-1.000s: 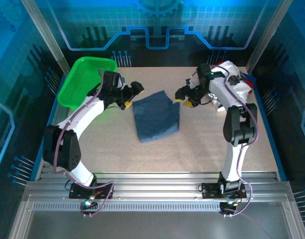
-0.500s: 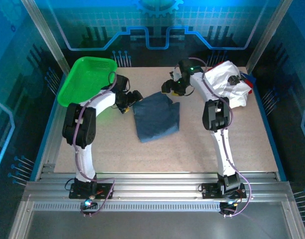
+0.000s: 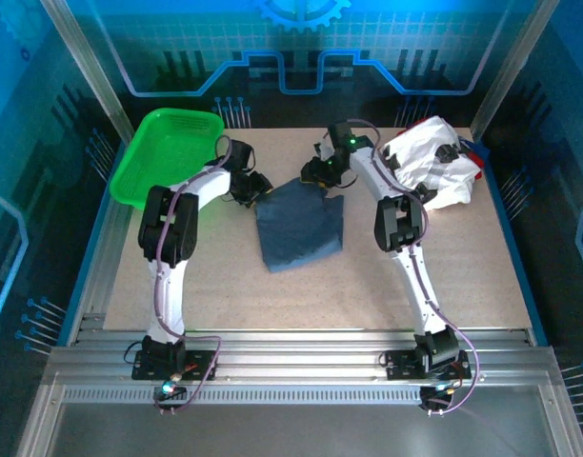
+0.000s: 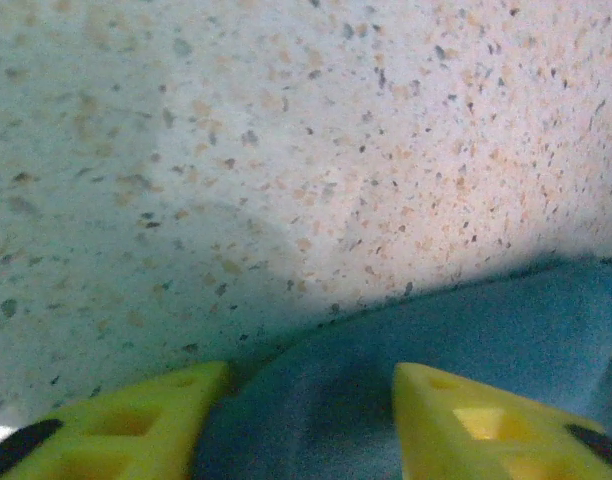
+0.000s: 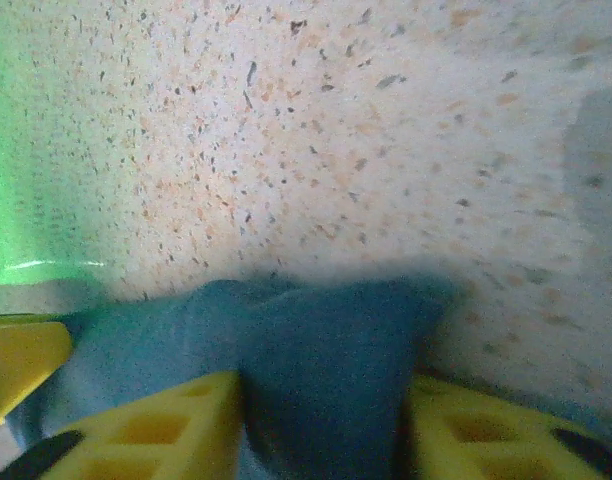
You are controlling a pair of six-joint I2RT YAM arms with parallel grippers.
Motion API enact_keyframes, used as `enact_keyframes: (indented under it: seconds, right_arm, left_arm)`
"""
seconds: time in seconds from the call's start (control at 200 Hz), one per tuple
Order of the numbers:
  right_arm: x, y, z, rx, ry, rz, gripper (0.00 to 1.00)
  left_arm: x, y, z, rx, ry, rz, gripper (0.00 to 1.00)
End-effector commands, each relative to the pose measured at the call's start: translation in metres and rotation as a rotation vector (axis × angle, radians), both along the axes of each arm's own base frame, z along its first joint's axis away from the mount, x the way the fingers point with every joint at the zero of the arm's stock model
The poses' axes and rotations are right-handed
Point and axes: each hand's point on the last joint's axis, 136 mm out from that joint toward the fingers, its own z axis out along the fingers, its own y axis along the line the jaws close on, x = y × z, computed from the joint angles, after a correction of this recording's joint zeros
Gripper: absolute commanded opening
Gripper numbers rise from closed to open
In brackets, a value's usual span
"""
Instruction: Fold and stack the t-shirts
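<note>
The slate-blue t-shirt [image 3: 299, 227] is soft, light and floppy. It lies on the tabletop [image 3: 225, 286] just right of the green basket [image 3: 139, 171], so we'd take its far corners. The right end effector [image 5: 324, 420] is closing on a fold. The left end effector [image 4: 306, 420] straddles the hem, but we cannot tell whether it grips.

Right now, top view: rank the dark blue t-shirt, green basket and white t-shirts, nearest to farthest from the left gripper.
From the left gripper:
1. dark blue t-shirt, table centre, its far-left corner at the fingertips.
2. green basket, far-left corner.
3. white t-shirts, heaped at far right.
</note>
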Motion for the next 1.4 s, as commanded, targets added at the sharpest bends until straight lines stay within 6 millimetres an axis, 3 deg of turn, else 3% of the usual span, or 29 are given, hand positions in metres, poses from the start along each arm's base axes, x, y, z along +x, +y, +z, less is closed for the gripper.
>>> enact_keyframes:
  seconds: [0.0,0.13,0.225,0.335,0.435,0.595,0.655,0.77,0.9,0.99,1.045,1.106,1.141,1.211,1.281,1.341,1.396]
  right_arm:
    - [0.016,0.022,0.007,0.137,0.000,-0.040,0.20]
    - [0.037,0.024,0.038,0.232,-0.040,-0.094,0.00]
    - [0.051,0.014,0.074,0.249,-0.120,-0.131,0.00]
    - [0.067,0.000,0.131,0.317,-0.215,-0.180,0.00]
    - [0.071,-0.012,0.180,0.368,-0.288,-0.196,0.00]
    - [0.036,-0.021,0.235,0.363,-0.310,-0.124,0.00]
    - [0.014,-0.022,0.246,0.321,-0.303,-0.091,0.00]
    - [-0.041,-0.017,0.260,0.246,-0.292,-0.012,0.00]
    - [-0.117,-0.018,0.253,0.178,-0.277,0.016,0.00]
    - [-0.177,-0.023,0.233,0.158,-0.220,0.012,0.00]
    - [-0.219,-0.021,0.219,0.153,-0.191,0.037,0.00]
    - [-0.267,-0.017,0.190,0.140,-0.117,0.071,0.05]
    - [-0.294,-0.015,0.173,0.143,-0.073,0.091,0.13]
    - [-0.340,-0.013,0.149,0.160,0.003,0.124,0.46]
    - [-0.374,-0.025,0.127,0.141,0.064,0.120,0.57]
    - [-0.383,-0.044,0.124,0.100,0.041,0.085,0.65]
    - [-0.377,-0.062,0.130,0.069,-0.015,0.034,0.75]
  left_arm:
    - [0.019,-0.018,0.014,-0.062,-0.049,-0.046,0.34]
    - [0.028,-0.024,0.032,-0.059,-0.084,-0.093,0.14]
    - [0.037,-0.017,0.054,-0.068,-0.135,-0.085,0.03]
    - [0.052,-0.014,0.094,-0.083,-0.216,-0.087,0.00]
    - [0.064,-0.020,0.149,-0.114,-0.329,-0.114,0.00]
    - [0.052,-0.024,0.230,-0.149,-0.492,-0.149,0.00]
    - [0.037,-0.030,0.257,-0.190,-0.545,-0.172,0.00]
    - [-0.009,-0.042,0.282,-0.211,-0.596,-0.223,0.00]
    - [-0.079,-0.055,0.280,-0.219,-0.588,-0.278,0.03]
    - [-0.132,-0.056,0.254,-0.190,-0.540,-0.283,0.08]
    - [-0.166,-0.049,0.224,-0.174,-0.474,-0.266,0.13]
    - [-0.203,-0.038,0.191,-0.173,-0.399,-0.225,0.29]
    - [-0.224,-0.031,0.171,-0.175,-0.357,-0.196,0.38]
    - [-0.266,-0.011,0.136,-0.136,-0.282,-0.132,0.57]
    - [-0.293,0.014,0.122,-0.094,-0.255,-0.058,0.67]
    - [-0.302,0.029,0.123,-0.085,-0.277,0.005,0.75]
    - [-0.300,0.031,0.133,-0.093,-0.320,0.014,0.77]
